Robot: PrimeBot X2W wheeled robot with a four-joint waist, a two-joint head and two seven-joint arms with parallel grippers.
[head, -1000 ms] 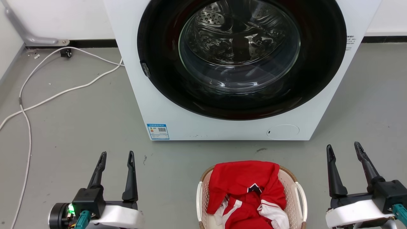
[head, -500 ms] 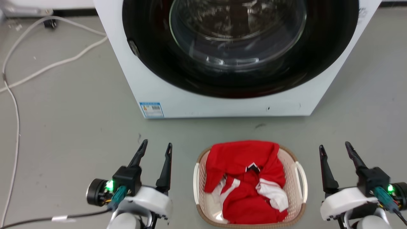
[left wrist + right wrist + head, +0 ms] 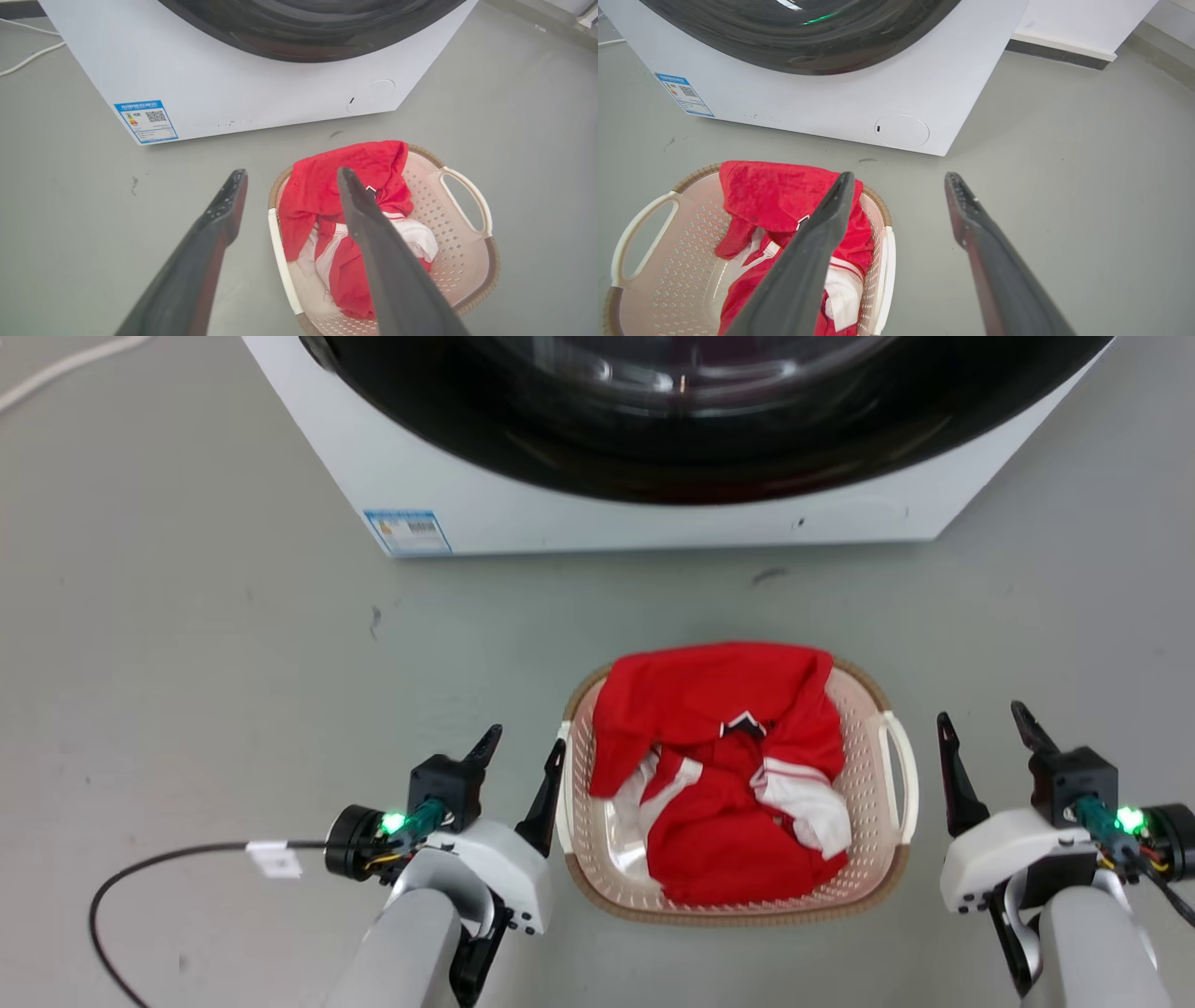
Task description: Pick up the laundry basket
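The laundry basket sits on the grey floor in front of a white front-loading washing machine. The head view's top edge cuts the machine off, leaving the lower arc of its dark door and a blue label. A crumpled red-and-white garment hides most of the basket's bottom and its far rim.

The left claw is spread, and its inner finger lies just beside the basket's left handle, covering part of it. Whether the two touch cannot be told. In the left wrist view that finger crosses in front of the garment, and the bottom edge cuts off the basket's near rim.

The right claw is also spread and holds nothing. It is near the right handle, with bare floor between them. A black cable loops from the left wrist.
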